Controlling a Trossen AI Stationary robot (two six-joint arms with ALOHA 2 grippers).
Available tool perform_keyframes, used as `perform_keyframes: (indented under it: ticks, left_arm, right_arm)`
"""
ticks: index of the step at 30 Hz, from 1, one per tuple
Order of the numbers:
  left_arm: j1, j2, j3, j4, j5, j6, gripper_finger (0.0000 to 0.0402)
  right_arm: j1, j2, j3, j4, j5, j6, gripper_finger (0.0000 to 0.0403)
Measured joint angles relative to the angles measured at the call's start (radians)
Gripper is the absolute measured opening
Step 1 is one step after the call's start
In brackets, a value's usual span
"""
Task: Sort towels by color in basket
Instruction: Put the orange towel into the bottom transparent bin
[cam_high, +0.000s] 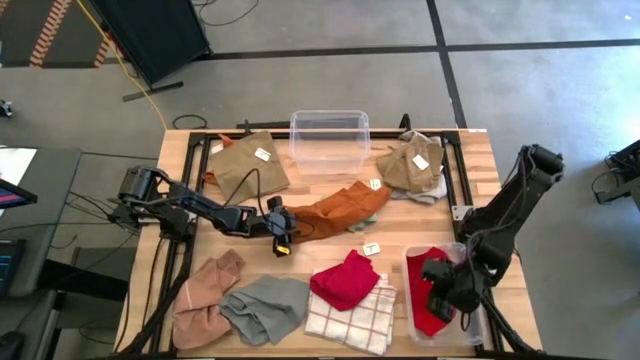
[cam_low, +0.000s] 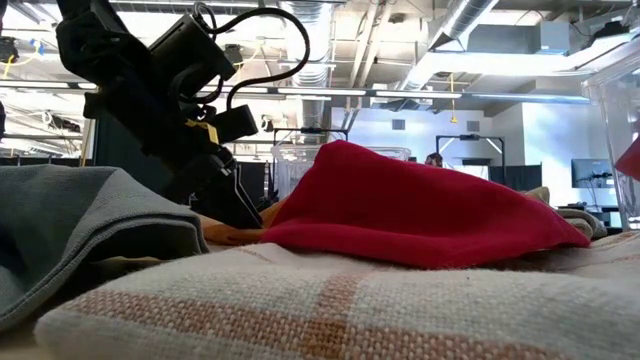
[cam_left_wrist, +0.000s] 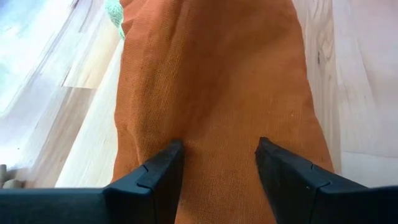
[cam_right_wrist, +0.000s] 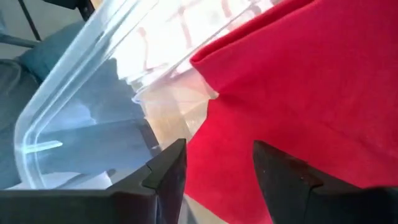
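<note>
A rust-orange towel (cam_high: 338, 210) lies stretched across the middle of the table. My left gripper (cam_high: 281, 236) is open at the towel's left end (cam_left_wrist: 217, 81), both fingertips on top of it. My right gripper (cam_high: 441, 290) hangs open above a clear bin (cam_high: 408, 290) at the near right. A red towel (cam_right_wrist: 298, 81) lies in that bin, below and beyond the fingers. A second red towel (cam_high: 345, 280) rests on a checked towel (cam_high: 350, 315). My left gripper (cam_left_wrist: 219, 162) stands with its two open fingertips (cam_left_wrist: 169, 160) set down on the orange towel's left end (cam_left_wrist: 217, 180). It comes slanting down from the table's left and points along the cloth. The towel lies flat on the table between the fingers and is not pinched.
An empty clear bin (cam_high: 330, 140) stands at the far middle. A tan towel (cam_high: 245, 160) lies at the far left and a beige one (cam_high: 412, 165) at the far right. A pink towel (cam_high: 205, 295) and a grey one (cam_high: 262, 308) lie at the near left.
</note>
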Motion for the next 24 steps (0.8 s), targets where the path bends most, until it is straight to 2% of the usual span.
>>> perform_keyframes:
  ticks: [8,13,19,24]
  left_arm:
    - [0.008,0.000,0.000,0.037,0.000,0.040,0.0192]
    - [0.001,-0.043,0.015,0.042,0.000,0.065,0.0192]
    - [-0.029,-0.101,0.061,0.032,0.003,0.154,0.0192]
    - [-0.035,-0.102,0.092,0.019,0.003,0.221,0.0192]
  right_arm:
    - [0.000,-0.065,0.001,-0.010,0.035,-0.012,0.0203]
    - [0.000,-0.084,0.028,-0.012,0.058,-0.048,0.0203]
    - [-0.016,-0.085,0.080,-0.012,0.070,-0.119,0.0203]
    - [-0.045,-0.084,0.114,-0.013,0.071,-0.178,0.0203]
